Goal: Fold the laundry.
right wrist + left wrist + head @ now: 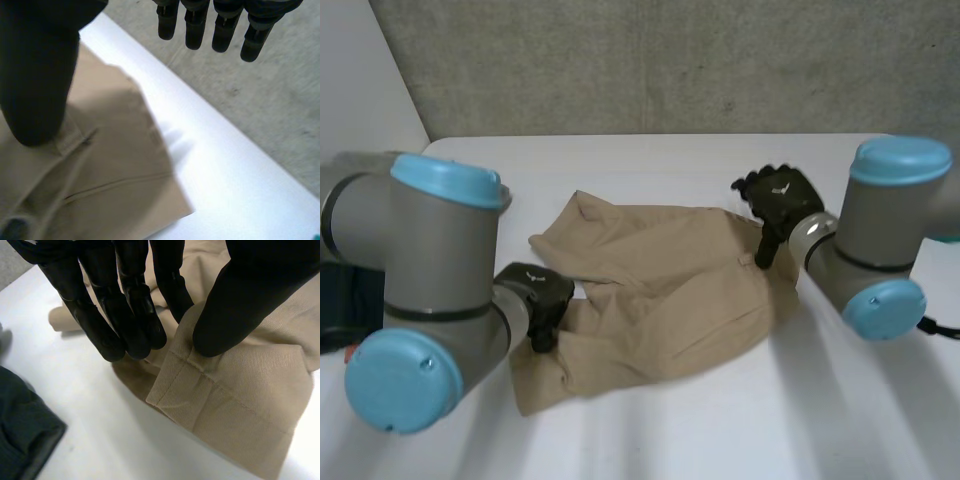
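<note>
A tan garment [660,290] lies rumpled and partly folded in the middle of the white table [720,420]. My left hand [535,292] is at its left edge. In the left wrist view the thumb [225,315] presses a stitched hem of the garment [240,390] against the fingers [125,315], which are pinching a raised fold. My right hand [782,195] hovers over the garment's far right edge. Seen from the right wrist, its fingers [200,25] are straight and spread above the bare table, with the thumb [35,75] over the waistband of the garment [115,165] and nothing held.
A dark cloth [25,430] lies on the table beside my left hand, seen too as a dark cloth [340,300] behind the left arm. A grey wall [670,60] runs along the table's far edge. Bare table lies in front of the garment.
</note>
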